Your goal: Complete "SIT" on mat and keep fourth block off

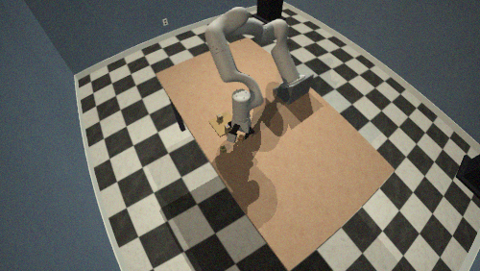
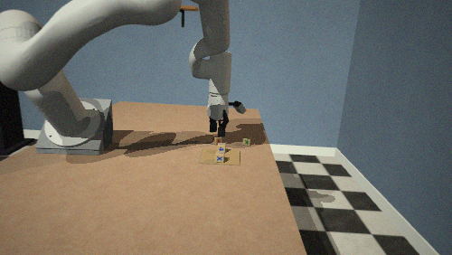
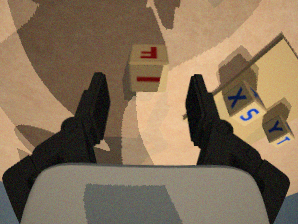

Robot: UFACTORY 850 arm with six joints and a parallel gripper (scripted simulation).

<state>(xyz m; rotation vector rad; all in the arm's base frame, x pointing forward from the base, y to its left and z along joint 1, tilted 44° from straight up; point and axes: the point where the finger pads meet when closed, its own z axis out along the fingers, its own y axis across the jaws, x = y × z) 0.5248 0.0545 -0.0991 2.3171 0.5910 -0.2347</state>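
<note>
My gripper [image 3: 147, 87] is open and empty. It hangs just above a wooden block with red lettering [image 3: 148, 68] that lies on the table beside the mat, and the block sits ahead of and between the fingers. The same block shows under the fingers in the exterior view [image 2: 217, 140]. The small tan mat [image 2: 220, 156] lies flat and carries two blocks: one with blue letters on its faces [image 3: 240, 92] and one further along [image 3: 276, 123]. In the exterior view they stand close together [image 2: 221, 148] [image 2: 220, 158]. I can read the top letters.
A fourth block with a green letter [image 2: 246, 141] lies off the mat near the table's edge. The mat is close to that edge [image 2: 267, 149]. The robot base [image 2: 74, 128] stands far across the table.
</note>
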